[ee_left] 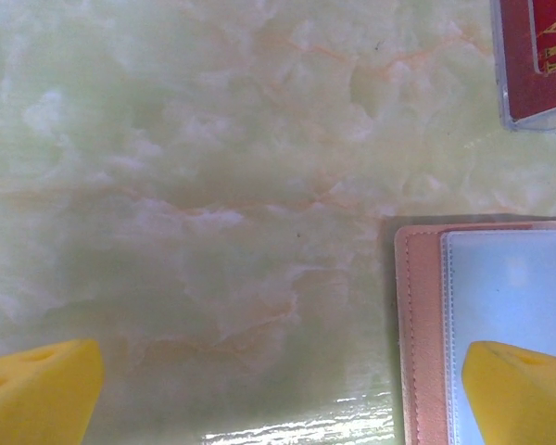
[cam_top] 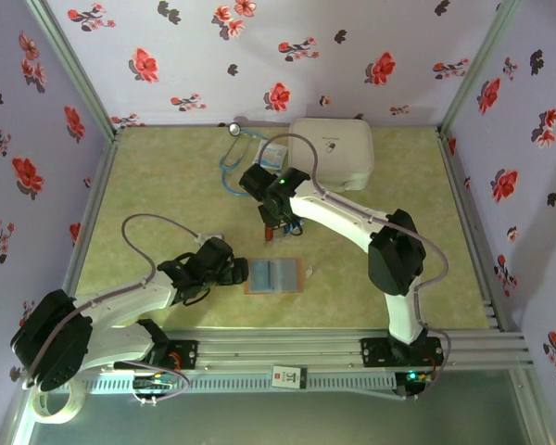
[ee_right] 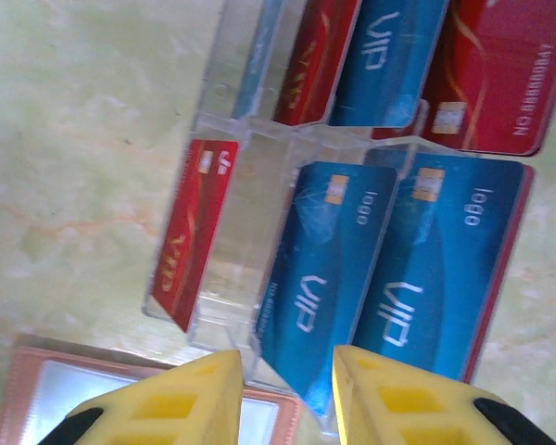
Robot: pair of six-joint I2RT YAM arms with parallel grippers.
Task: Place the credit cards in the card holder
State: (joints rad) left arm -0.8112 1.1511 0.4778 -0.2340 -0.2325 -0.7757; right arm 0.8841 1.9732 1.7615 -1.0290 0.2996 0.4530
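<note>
at least four blue cards; at least four red cards; one card holder

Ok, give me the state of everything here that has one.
Tan-brown leather card holder: open, lying flat on the table.
Blue and red plastic credit cards: slotted in the clear plastic tray.
Large white rounded case: closed.
Left gripper: open, over the holder's edge.
Right gripper: partly closed above the cards, empty.
</note>
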